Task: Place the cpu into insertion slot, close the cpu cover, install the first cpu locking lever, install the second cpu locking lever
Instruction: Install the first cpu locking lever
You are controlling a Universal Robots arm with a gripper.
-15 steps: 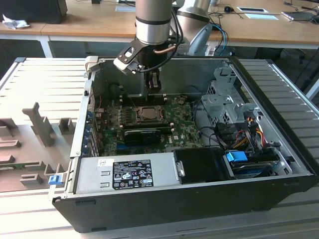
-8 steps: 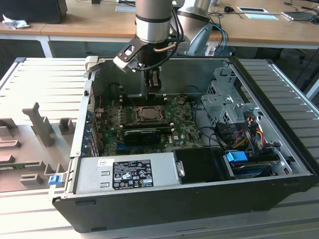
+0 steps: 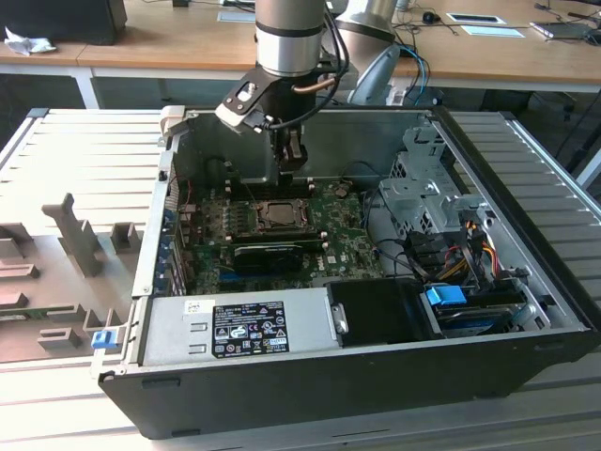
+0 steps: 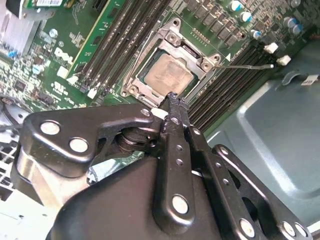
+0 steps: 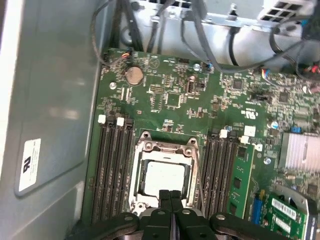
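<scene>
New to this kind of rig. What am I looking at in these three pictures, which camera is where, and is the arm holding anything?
One robot arm reaches down into an open computer case that lies on a slatted grey table. The exterior view comes from a camera off the arm and shows the whole scene. Both wrist views come from cameras riding on the arm. They look past its gripper at the green circuit board inside the case. On that board lies the cpu, a silver-grey square. The cpu cover, a metal frame, lies flat around it. The gripper's two fingers are pressed together with nothing between them. They are close to the cover's edge, but I cannot tell whether they touch it.
</scene>
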